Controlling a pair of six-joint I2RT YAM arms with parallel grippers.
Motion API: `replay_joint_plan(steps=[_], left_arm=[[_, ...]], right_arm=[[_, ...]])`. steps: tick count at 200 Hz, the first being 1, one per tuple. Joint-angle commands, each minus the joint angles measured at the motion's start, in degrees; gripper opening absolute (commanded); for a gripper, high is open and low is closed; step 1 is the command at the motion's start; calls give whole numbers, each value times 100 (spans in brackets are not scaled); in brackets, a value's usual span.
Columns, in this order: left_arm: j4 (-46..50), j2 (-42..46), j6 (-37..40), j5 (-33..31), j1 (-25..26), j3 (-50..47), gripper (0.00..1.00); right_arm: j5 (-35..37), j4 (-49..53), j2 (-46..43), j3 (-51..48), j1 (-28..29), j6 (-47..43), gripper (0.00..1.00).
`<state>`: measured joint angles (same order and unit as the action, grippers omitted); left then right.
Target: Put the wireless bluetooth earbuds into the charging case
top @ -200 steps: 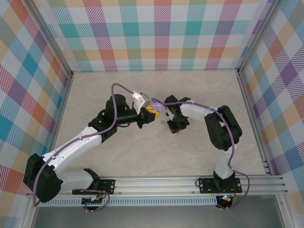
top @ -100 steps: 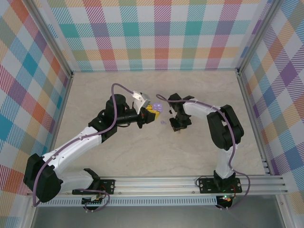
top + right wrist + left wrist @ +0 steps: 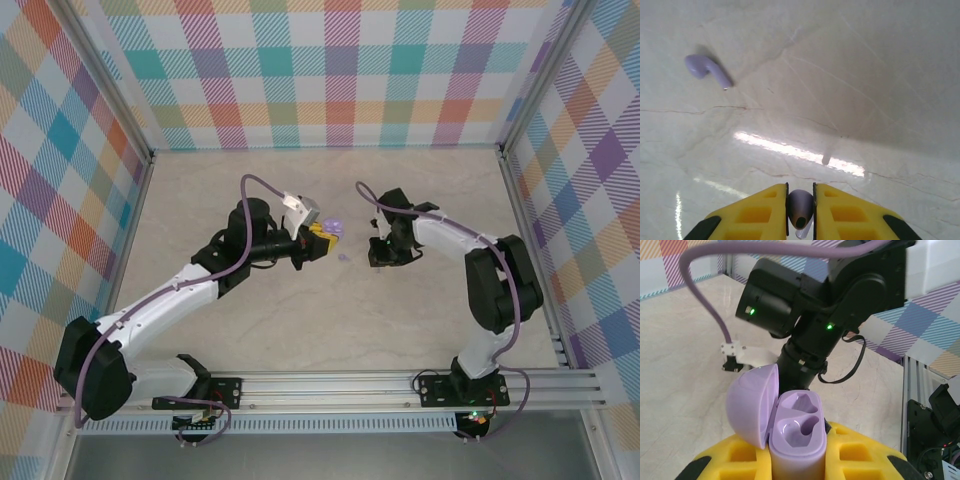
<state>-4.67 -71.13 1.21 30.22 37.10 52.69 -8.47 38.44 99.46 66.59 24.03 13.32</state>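
Observation:
My left gripper is shut on the lilac charging case, held upright between yellow fingers. The case lid is swung open to the left and both sockets are empty. In the top view the case sits at the left gripper near the table's middle. My right gripper is shut on a lilac earbud, raised above the table. A second lilac earbud lies on the table, between the two grippers in the top view. The right gripper hangs to the right of the case.
Pale marble tabletop ringed by checked walls and metal frame rails. The right arm's wrist looms just beyond the case in the left wrist view.
My right gripper has closed on a lilac earbud and lifted it off the table. The other earbud stayed put. The left gripper kept hold of the case.

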Motion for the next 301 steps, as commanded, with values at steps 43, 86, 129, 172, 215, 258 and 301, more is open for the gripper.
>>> replay_joint_plan(steps=[43, 86, 129, 172, 215, 258, 301], left_arm=[[-162, -169, -254, -316, 95, 150, 7], [-231, -259, -403, -490, 91, 124, 7], [-492, -307, -523, -508, 95, 31, 6], [-759, -404, -502, -192, 95, -31, 6], [-1202, -486, -352, 272, 91, -149, 7], [-1583, -540, -264, 540, 103, -195, 7], [-1900, -616, -171, 865, 136, -202, 7]], right_arm=[[-885, -569, -1121, -407, -237, 271, 19], [-1139, -602, -1813, -386, -265, 363, 19], [-1399, -668, -2535, -176, -267, 425, 20], [-1845, -831, -2975, 199, -260, 474, 20], [-2156, -1488, -3345, 254, -184, 675, 20], [-1671, -1976, -3668, 121, 275, 628, 21], [-1322, -2220, -3802, 30, 621, 521, 20]])
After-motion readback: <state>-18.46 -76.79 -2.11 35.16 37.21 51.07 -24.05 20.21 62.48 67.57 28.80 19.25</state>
